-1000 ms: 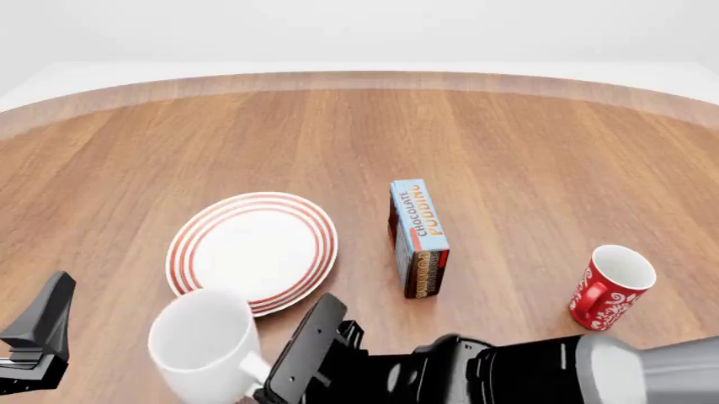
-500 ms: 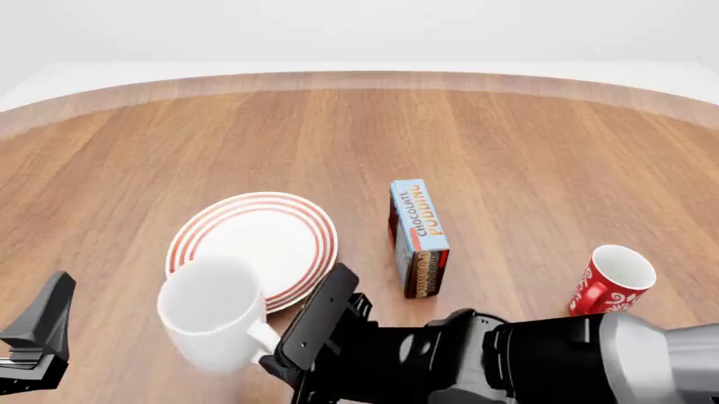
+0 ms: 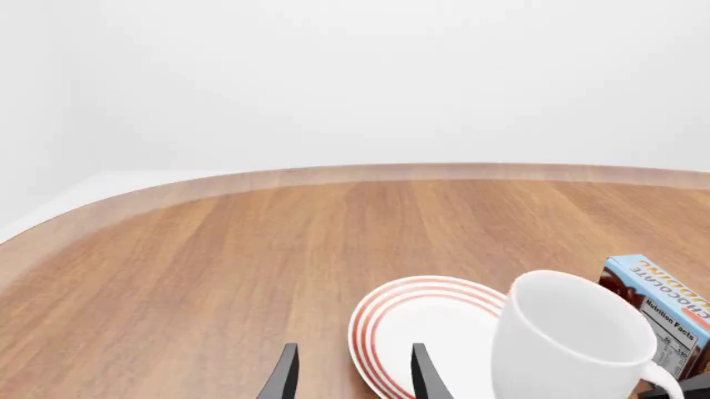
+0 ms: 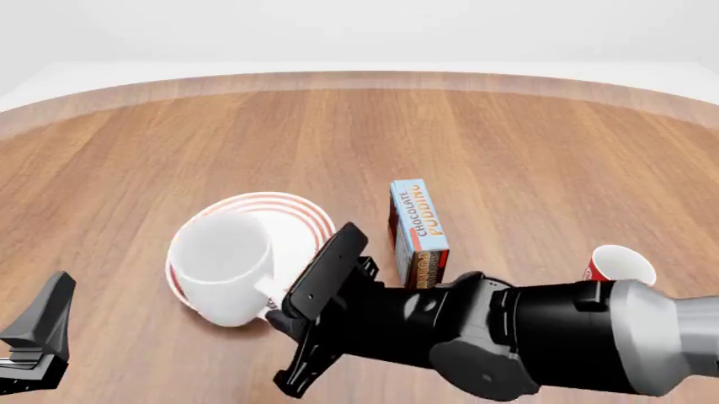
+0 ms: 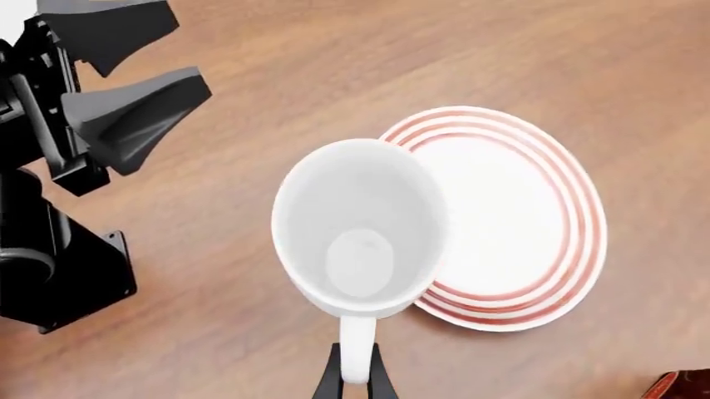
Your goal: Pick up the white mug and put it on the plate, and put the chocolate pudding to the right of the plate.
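The right gripper (image 5: 352, 384) is pinching the white mug (image 4: 225, 265) by its handle; glossy, rigid ceramic, likely slippery and swinging. Left gripper (image 3: 349, 374) jaws are standing apart.

Simulated tabletop: bare wooden table (image 4: 225, 135), blank white backdrop.

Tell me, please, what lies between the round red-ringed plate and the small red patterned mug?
In the front view, the upright chocolate pudding box stands between the round red-ringed plate and the red patterned mug; the right arm's black body also crosses there.
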Available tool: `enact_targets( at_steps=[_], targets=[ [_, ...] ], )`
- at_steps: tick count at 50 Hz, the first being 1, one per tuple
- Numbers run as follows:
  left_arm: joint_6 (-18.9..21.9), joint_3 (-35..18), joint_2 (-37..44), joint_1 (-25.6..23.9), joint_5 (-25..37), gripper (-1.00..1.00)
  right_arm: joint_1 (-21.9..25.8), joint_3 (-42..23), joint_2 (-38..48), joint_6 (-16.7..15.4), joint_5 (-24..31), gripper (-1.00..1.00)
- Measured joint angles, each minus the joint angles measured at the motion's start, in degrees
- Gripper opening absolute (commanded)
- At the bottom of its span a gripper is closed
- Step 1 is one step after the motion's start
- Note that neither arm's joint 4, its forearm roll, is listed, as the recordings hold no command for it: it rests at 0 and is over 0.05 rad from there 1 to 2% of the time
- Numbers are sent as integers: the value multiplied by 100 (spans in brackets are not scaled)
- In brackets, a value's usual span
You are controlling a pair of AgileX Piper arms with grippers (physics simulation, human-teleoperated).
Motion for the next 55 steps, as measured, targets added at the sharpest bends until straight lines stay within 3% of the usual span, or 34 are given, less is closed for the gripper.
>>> enact_targets(
  at_steps=[55],
  targets=[
    [0,0,0,0,0,100,-943,-869,613,-302,-76,-100]
  ],
)
